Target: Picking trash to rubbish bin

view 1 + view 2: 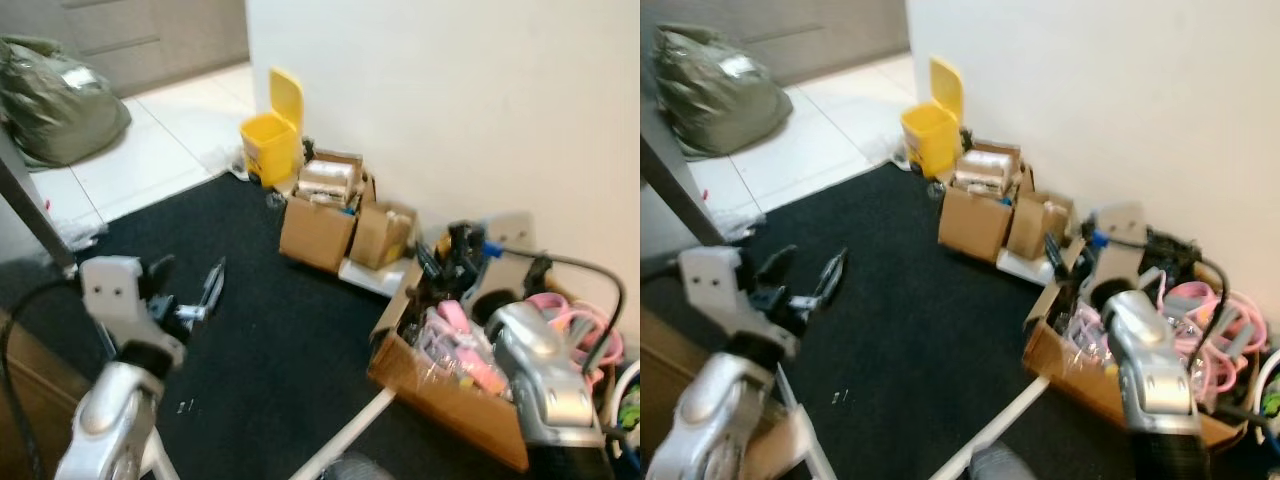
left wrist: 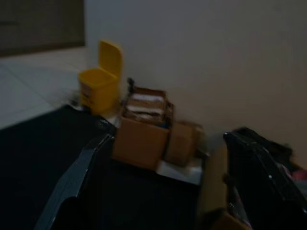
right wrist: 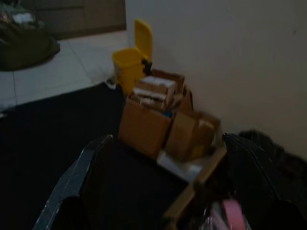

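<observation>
Yellow bin (image 1: 272,143), lid raised, stands against the white wall (image 1: 450,90) at the edge of the black carpet (image 1: 270,330). Just beside the bin, further along the wall: two cardboard boxes (image 1: 318,222), then a larger open box (image 1: 450,395) of pink items. Well apart from the bin, on the tiles: a green bag (image 1: 55,100). Left gripper (image 1: 195,292) over the carpet, fingers apart. Right gripper (image 1: 455,255) above the larger box, finger spacing unclear.

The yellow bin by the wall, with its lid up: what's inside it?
The yellow bin stands open, its lid tipped back against the wall, but from this angle its front wall hides the inside. Whether it holds anything cannot be seen.
</observation>
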Available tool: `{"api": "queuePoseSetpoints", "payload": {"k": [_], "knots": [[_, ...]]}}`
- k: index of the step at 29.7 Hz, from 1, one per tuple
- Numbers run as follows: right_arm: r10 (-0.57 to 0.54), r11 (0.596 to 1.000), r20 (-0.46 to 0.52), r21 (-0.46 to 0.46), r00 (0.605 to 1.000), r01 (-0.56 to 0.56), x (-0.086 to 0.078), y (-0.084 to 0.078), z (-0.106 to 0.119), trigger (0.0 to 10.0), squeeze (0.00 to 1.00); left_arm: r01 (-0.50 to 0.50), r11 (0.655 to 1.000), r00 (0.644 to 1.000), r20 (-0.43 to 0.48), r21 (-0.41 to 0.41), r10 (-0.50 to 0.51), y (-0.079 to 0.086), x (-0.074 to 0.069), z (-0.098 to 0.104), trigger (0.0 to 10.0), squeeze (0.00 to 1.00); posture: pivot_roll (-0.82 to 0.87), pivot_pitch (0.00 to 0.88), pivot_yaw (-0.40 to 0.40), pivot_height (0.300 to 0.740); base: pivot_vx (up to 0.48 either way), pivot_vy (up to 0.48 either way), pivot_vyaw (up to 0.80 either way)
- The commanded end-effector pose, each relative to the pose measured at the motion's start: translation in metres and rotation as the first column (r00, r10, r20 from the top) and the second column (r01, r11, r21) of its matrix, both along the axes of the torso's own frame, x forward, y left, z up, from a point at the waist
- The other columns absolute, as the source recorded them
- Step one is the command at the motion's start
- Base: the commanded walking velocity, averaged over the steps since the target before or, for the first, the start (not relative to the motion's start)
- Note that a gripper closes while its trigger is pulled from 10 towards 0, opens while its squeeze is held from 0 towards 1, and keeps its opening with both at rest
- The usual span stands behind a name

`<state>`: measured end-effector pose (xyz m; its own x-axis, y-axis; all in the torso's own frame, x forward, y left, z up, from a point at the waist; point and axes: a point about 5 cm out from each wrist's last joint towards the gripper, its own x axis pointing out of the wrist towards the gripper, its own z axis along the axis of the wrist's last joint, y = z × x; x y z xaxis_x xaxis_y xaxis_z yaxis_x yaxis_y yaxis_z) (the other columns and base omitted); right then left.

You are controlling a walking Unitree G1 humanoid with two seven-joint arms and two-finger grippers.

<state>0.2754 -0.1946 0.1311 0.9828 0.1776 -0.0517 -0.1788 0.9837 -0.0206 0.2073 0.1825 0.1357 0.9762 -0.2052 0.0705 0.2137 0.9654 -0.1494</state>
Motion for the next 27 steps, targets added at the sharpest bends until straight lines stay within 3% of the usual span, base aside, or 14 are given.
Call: {"api": "queuePoseSetpoints", "payload": {"k": [1, 27], "knots": [[-0.007, 1.000, -0.021, 0.009, 1.000, 0.007, -0.0001, -0.0021, -0.0018, 10.0, 0.00, -0.003, 1.000, 1.000, -0.008, -0.002, 0.003, -0.0001, 0.0000, -0.0008, 10.0, 0.00, -0.13, 0.000, -0.015, 0.740, 0.000, 0.000, -0.80], [-0.011, 0.999, -0.009, -0.033, 1.000, 0.011, 0.0024, 0.0029, 0.0009, 10.0, 0.00, 0.000, 1.000, 1.000, -0.012, -0.020, 0.000, 0.0040, 0.0013, 0.0011, 10.0, 0.00, -0.18, 0.017, 0.012, 0.740, 0.000, 0.000, -0.80]]}}
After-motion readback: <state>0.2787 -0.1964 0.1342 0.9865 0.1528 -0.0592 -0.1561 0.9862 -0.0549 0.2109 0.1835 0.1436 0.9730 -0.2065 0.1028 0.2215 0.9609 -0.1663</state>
